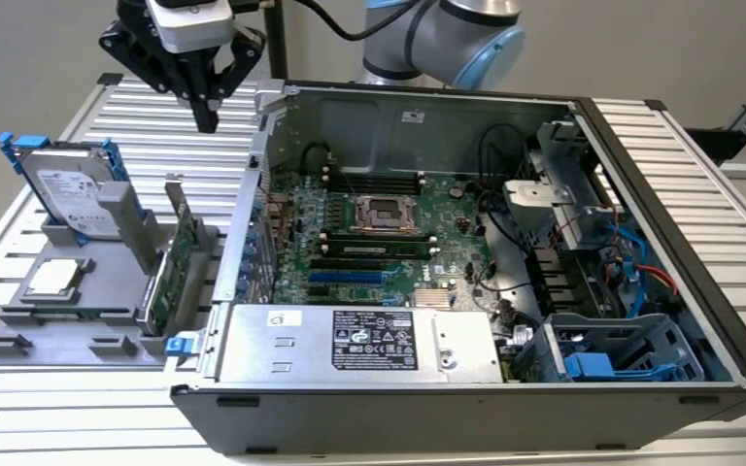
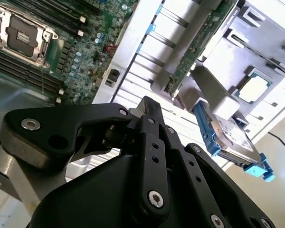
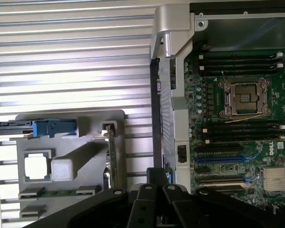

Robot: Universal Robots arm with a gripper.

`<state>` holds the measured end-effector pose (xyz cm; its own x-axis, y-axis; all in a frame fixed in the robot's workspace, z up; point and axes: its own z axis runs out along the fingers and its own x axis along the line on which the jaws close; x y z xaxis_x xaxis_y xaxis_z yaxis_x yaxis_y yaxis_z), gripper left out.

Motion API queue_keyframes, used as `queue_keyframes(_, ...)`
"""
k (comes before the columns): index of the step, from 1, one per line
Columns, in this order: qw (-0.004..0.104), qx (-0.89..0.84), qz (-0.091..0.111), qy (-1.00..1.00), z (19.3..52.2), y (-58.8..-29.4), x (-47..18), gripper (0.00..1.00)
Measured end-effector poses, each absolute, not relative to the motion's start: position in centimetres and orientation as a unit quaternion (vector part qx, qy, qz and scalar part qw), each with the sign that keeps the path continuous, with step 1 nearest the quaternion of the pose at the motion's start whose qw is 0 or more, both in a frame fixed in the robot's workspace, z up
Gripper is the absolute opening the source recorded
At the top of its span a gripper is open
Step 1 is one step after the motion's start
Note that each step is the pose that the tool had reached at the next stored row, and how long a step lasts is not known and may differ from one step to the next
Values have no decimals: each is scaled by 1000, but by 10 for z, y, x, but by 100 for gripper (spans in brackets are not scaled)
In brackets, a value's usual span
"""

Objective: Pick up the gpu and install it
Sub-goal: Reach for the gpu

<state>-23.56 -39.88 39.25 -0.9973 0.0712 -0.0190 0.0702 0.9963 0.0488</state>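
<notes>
The gpu (image 1: 172, 277) is a green card standing on edge in a grey holder (image 1: 36, 325) just off the open computer case's left wall in the exterior view. Its silver bracket points up. Both wrist views look down on its thin edge, gpu (image 3: 110, 159) and gpu (image 2: 202, 40). My gripper (image 1: 205, 118) hangs high over the ribbed table behind the holder, well apart from the card. Its black fingers meet in one tip and hold nothing; the gripper (image 3: 156, 175) and gripper (image 2: 147, 105) tip shows in both wrist views.
A silver hard drive with blue rails (image 1: 75, 194) stands in the same holder, with a processor chip (image 1: 55, 279) lying flat in front of it. The open case (image 1: 237, 243) holds the motherboard (image 1: 373, 233), a power supply (image 1: 360, 345) and cables at the exterior view's right.
</notes>
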Motion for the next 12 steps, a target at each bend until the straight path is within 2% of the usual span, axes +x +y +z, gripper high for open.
queue_keyframes(12,10,35,24,999,393,-399,-248,0)
